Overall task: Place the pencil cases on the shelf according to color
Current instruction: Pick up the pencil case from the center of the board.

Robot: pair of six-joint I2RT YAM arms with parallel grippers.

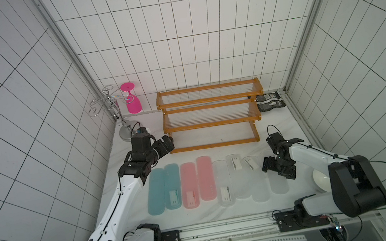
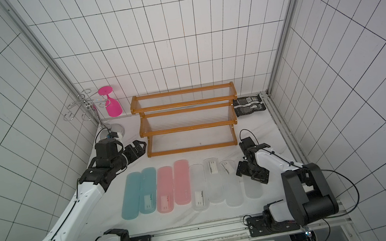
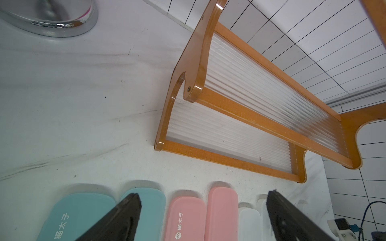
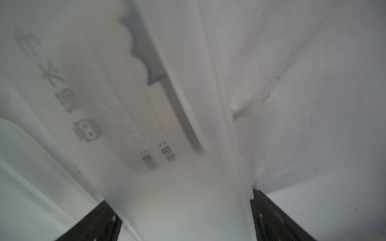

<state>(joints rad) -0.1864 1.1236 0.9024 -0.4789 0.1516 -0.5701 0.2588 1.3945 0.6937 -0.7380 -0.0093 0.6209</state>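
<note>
Pencil cases (image 1: 205,177): eight, translucent, round-ended, lying side by side on the table (image 1: 228,212) before the shelf (image 1: 211,124), whose tiers are bare. Teal pair (image 1: 156,193), pink pair (image 1: 188,177), clear four (image 1: 239,182). Step: first pick. Right gripper (image 1: 275,169) straddles what seems the rightmost clear case (image 1: 279,186); the wrist view is blurred, but the jaws are open, not yet gripping. Left gripper (image 1: 166,144) is spread wide, empty, beside the shelf. Next: pinch, lift level, carry to a tier.

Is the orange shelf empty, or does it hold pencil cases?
Empty: the stepped orange-brown wooden shelf has bare tiers of clear ribbed sheet; all eight translucent plastic cases lie on the table.
</note>
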